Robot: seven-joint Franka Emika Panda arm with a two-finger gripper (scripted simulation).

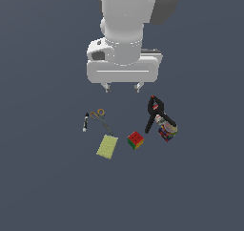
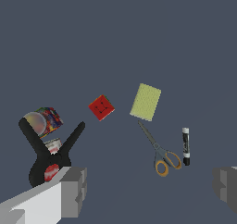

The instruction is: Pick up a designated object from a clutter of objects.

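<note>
Gripper (image 1: 123, 87) hanging above the clutter, fingers spread wide apart, nothing between them; in the wrist view one finger (image 2: 74, 190) low at one edge, the other barely showing at the opposite edge. White arm (image 1: 128, 20) rising straight up behind it.

Small scissors (image 1: 101, 120) lying flat on the dark grey floor (image 1: 47, 187), below the gripper and toward the exterior view's left, untouched. Orange ring handles (image 2: 167, 163) toward the gripper, thin grey blades (image 2: 149, 135) angling away toward the flat yellow-green rectangle (image 1: 107, 146). Blade tip close to that rectangle's near edge; touching or not, hard to tell. Short black marker (image 1: 86, 122) just beside the handles, on the exterior view's left, at an angle to the scissors and apart from them.

Red-green-yellow cube (image 1: 136, 140) near the rectangle, on its exterior-view right, apart from it.

Black clamp with red tips (image 1: 157, 113) farther to the exterior view's right, below the gripper's other finger, legs splayed. Colourful small container (image 1: 167, 130) pressed against the clamp, partly tucked between its legs. Both well apart from the scissors.
</note>
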